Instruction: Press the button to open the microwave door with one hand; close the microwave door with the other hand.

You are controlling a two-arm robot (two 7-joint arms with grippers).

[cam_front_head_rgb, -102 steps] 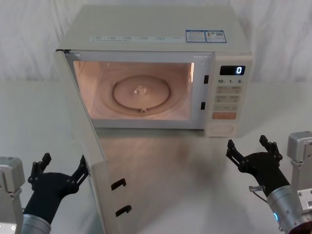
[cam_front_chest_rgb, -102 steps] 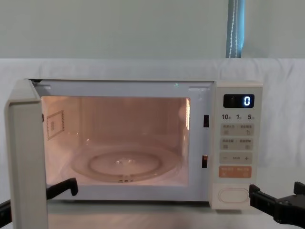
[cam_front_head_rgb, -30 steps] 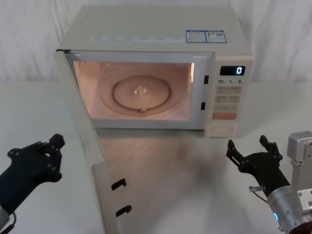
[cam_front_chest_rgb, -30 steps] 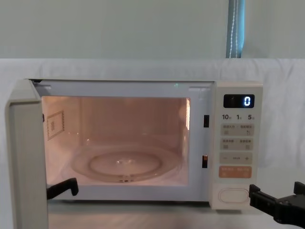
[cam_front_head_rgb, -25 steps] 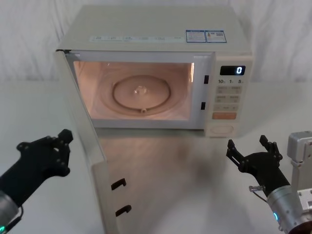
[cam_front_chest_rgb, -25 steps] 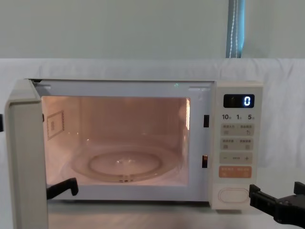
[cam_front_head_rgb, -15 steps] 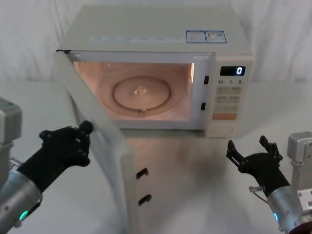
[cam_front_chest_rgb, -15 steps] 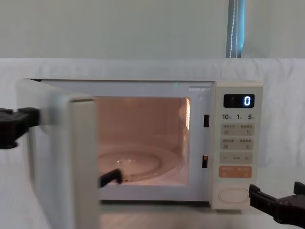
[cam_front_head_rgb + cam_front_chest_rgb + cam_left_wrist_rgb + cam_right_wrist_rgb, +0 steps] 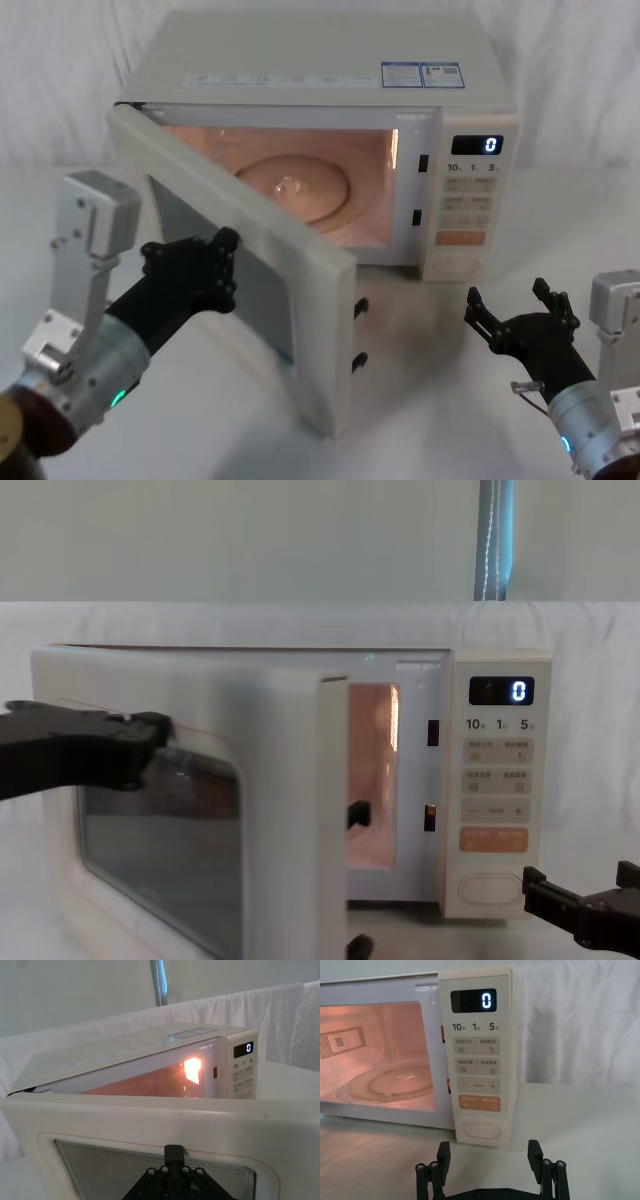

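- Head view: large cream microwave door [image 9: 240,290] with dark rounded-rectangle glass window stands roughly half open, hinged at the left edge of the boxy cream Midea microwave [image 9: 320,130]; free latch edge points forward and right, lit cavity visible behind.
- Black left gripper [image 9: 195,275] is on the door's outer face at the window, so the door lies between the fingers and the cavity; fingers closed together, against the panel, gripping nothing.
- Judgement: closing step in hand; push must go inward toward the cavity, swinging the free edge right.
- Wide cream pill-shaped button [image 9: 481,1130] sits at the bottom of the keypad strip, under the orange key.
- Black right gripper [image 9: 520,318] hangs above the white desk [image 9: 420,400], in front of the button, well apart, fingers spread open, empty.
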